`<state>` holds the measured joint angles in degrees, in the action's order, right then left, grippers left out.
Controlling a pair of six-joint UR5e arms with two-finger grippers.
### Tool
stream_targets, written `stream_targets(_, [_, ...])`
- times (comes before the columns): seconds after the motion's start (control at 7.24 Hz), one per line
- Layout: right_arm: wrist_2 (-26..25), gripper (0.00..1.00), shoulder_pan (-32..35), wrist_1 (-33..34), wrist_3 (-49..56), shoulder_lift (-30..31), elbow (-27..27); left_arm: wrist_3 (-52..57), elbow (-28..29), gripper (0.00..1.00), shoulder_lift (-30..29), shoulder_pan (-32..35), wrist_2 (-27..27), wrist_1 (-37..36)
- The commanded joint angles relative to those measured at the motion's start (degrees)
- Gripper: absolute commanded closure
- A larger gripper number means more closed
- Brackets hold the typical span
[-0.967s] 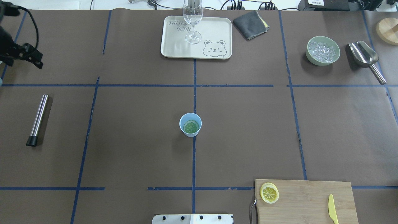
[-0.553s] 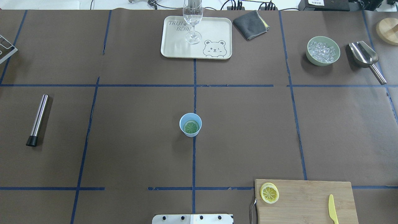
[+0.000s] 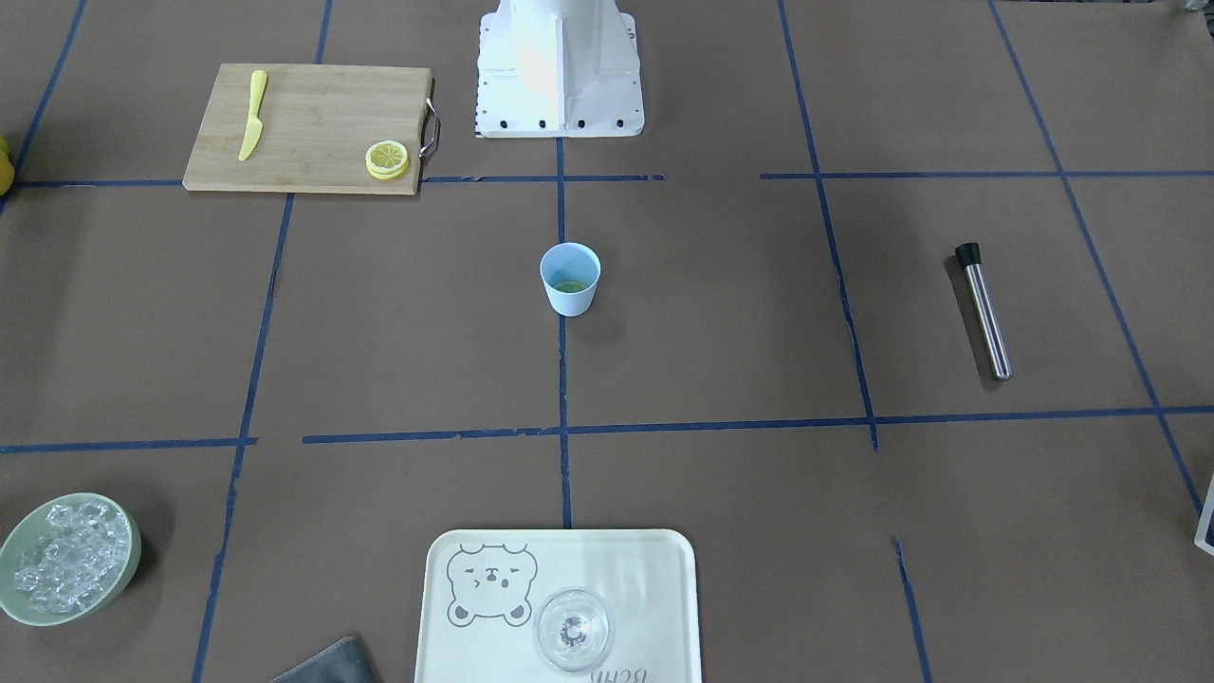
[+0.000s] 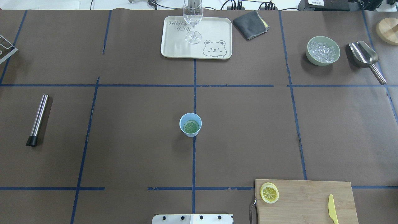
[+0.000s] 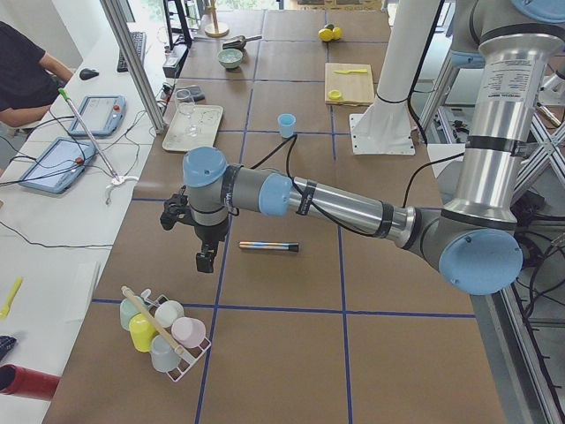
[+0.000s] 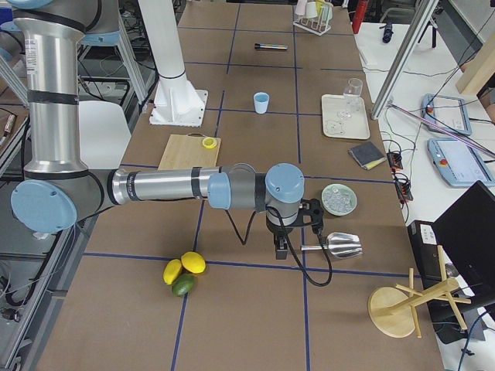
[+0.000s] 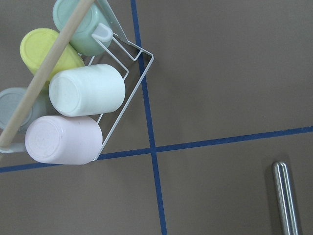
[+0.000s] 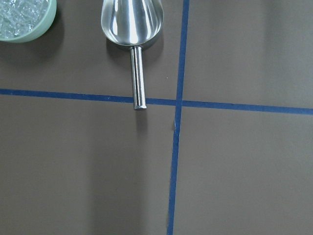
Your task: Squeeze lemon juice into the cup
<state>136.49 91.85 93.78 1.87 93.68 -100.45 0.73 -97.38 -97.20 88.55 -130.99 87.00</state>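
The light-blue cup stands at the table's centre on a blue tape line, with a green slice lying in its bottom. The lemon, a yellow slice with a pale segmented face, rests on the far-left corner of the wooden cutting board. My left gripper hangs far off to the left, above the table near the cup rack, seen only in the exterior left view. My right gripper hovers far to the right beside the metal scoop, seen only in the exterior right view. I cannot tell whether either one is open or shut.
A yellow knife lies on the board. At the back are a tray with a wine glass, a grey cloth, an ice bowl and a scoop. A steel rod lies left, near a wire cup rack.
The left arm's dark gripper, at the overhead view's upper left a second ago, has moved out of that view, baring the corner of the wire rack. Cup and lemon have not moved.
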Motion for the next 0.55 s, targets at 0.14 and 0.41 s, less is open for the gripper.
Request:
stream_targets(0.14, [0.0, 0.00, -0.1, -0.1, -4.1, 2.2, -3.4, 0.6, 5.6, 0.00, 1.2, 0.0, 0.2, 2.7])
stream_targets(0.41, [0.1, 0.00, -0.1, 0.0, -4.1, 2.0, -3.3, 0.8, 7.2, 0.00, 5.2, 0.1, -0.2, 6.2])
